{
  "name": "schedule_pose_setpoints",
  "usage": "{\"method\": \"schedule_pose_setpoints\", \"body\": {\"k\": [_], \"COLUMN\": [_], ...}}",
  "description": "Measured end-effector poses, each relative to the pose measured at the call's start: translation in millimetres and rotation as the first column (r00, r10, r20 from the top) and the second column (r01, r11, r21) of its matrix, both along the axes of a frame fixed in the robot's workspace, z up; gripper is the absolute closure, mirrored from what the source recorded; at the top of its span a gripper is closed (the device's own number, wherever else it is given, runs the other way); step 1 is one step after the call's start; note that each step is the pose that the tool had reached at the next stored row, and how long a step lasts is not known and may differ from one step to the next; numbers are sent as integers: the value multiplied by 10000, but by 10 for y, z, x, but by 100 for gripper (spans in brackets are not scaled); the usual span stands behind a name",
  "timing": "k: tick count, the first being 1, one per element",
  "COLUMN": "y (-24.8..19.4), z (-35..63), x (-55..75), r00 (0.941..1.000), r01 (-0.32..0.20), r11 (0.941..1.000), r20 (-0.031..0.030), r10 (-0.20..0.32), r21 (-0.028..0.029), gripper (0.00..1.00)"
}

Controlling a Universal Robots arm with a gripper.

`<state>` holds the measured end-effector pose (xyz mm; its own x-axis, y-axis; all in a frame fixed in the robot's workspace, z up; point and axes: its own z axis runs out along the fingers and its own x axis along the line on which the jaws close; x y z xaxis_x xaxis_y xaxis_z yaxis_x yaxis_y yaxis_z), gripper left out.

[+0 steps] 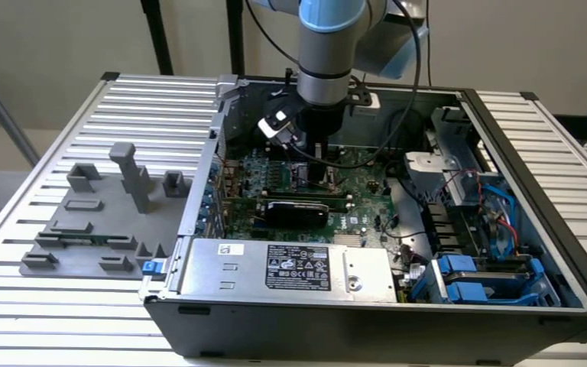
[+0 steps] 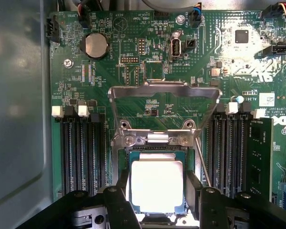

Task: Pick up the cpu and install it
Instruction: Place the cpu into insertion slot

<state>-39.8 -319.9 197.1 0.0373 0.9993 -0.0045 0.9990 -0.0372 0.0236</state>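
Toward twelve o'clock inside the case [image 1: 375, 329], pincer [image 2: 158, 190] straddles the cpu [image 2: 156, 181] at its socket [image 2: 155, 150], grip cannot tell; likely light, stiff, delicate underneath, best held by opposite edges

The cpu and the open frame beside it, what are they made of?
The cpu top looks like bare metal: silvery, smooth, glaring white under the light. Its thin rim looks like green circuit board. The hinged frame seems sheet metal, maybe steel: grey, thin, dully shiny.
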Motion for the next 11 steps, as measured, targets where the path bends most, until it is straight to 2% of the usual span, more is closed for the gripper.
{"method": "schedule_pose_setpoints", "body": {"k": [11], "y": [1], "z": [-14], "x": [-2], "r00": [10000], "r01": [0], "r11": [10000], "r20": [-1], "r10": [0], "r21": [-1], "gripper": [45]}}
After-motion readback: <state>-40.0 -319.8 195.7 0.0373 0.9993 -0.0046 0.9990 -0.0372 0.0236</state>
